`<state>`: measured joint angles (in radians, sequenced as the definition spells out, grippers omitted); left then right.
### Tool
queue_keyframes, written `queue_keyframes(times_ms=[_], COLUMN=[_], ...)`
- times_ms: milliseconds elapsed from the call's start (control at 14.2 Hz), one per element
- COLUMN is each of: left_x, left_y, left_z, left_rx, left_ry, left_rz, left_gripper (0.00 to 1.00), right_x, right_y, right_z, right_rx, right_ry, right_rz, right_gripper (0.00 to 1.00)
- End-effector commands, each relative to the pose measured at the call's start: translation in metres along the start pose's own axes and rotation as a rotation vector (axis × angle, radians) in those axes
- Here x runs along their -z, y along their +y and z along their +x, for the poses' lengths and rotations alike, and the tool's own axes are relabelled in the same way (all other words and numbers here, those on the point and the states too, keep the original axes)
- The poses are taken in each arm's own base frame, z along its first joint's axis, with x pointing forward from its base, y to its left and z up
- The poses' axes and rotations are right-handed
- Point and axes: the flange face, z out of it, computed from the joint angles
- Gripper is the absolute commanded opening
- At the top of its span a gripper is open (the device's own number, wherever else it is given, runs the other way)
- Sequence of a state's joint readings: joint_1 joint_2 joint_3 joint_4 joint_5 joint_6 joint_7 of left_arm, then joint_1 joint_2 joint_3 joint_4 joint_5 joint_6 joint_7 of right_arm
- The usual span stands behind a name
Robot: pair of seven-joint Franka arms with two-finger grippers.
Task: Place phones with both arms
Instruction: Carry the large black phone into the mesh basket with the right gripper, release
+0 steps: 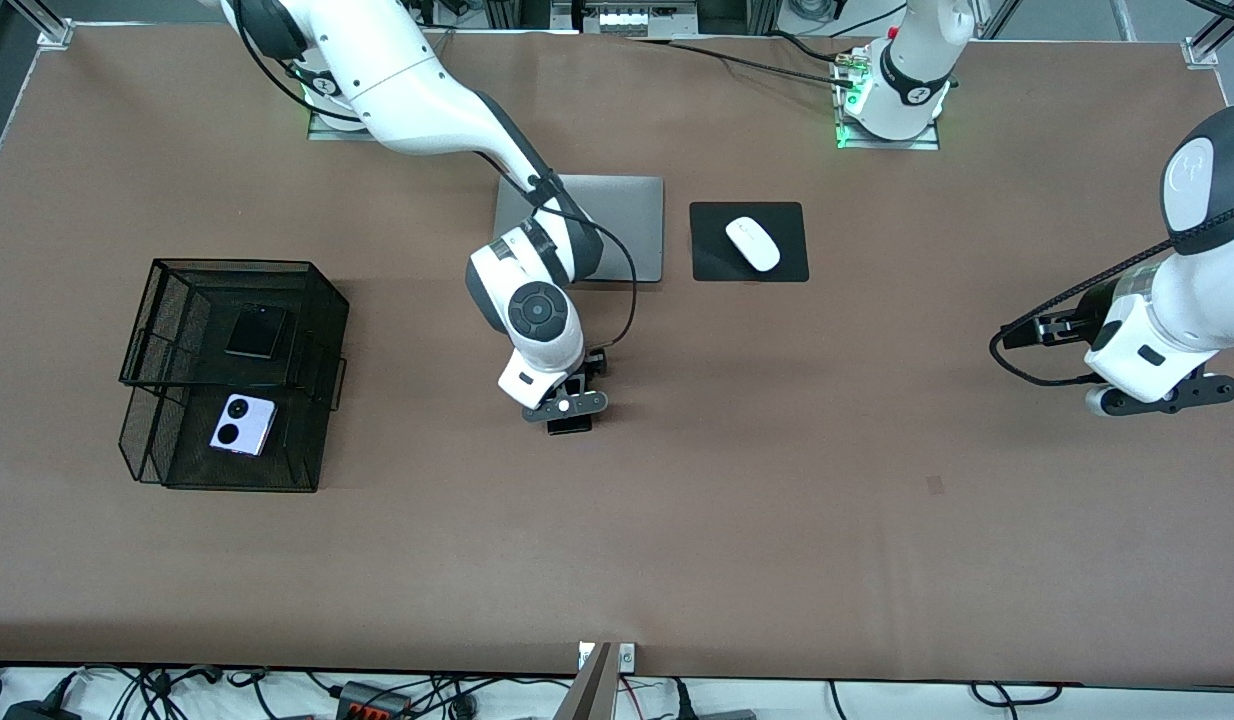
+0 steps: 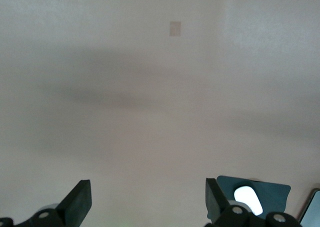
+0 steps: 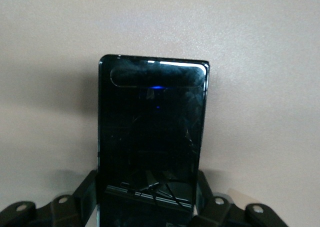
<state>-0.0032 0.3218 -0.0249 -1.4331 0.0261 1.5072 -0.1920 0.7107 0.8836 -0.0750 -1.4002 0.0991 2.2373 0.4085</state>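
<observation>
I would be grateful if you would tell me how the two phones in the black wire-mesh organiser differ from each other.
The small squarish black flip phone is dark and plain, whereas the small squarish lavender phone is pale and shows two black camera circles. The black one lies on the upper tier of the black wire-mesh organiser; the lavender one lies on the lower tier, nearer the front camera. Both are compact, roughly square, lie flat, and neither gripper touches them.

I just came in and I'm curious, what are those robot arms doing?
The right gripper is shut on the long black phone, over the middle of the table. The black flip phone and the lavender phone already lie in the mesh basket. The left gripper waits open at its end of the table.
</observation>
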Motion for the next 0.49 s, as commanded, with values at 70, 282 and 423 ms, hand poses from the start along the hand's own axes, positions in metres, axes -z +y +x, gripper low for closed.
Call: queue_keyframes(times_ms=[70,282,423], left_x=[0.007,0.012,0.036], left_y=[-0.022,-0.031,-0.025], left_z=[-0.008,-0.006,-0.006], left_rx=[0.018,0.034,0.033], left_ry=[-0.045,-0.037,0.017], left_rz=[0.017,-0.012,-0.020], left_gripper=[1.00,1.00,1.00], right_x=[0.043,0.113,0.144], right_y=[0.007,0.050,0.080], right_z=[0.008,0.020,0.020], right_rx=[-0.017,-0.026,-0.063], right_ry=[0.018,0.016,-0.019], right_rz=[0.015,0.001,-0.009], right_gripper=[0.32,0.32,0.32])
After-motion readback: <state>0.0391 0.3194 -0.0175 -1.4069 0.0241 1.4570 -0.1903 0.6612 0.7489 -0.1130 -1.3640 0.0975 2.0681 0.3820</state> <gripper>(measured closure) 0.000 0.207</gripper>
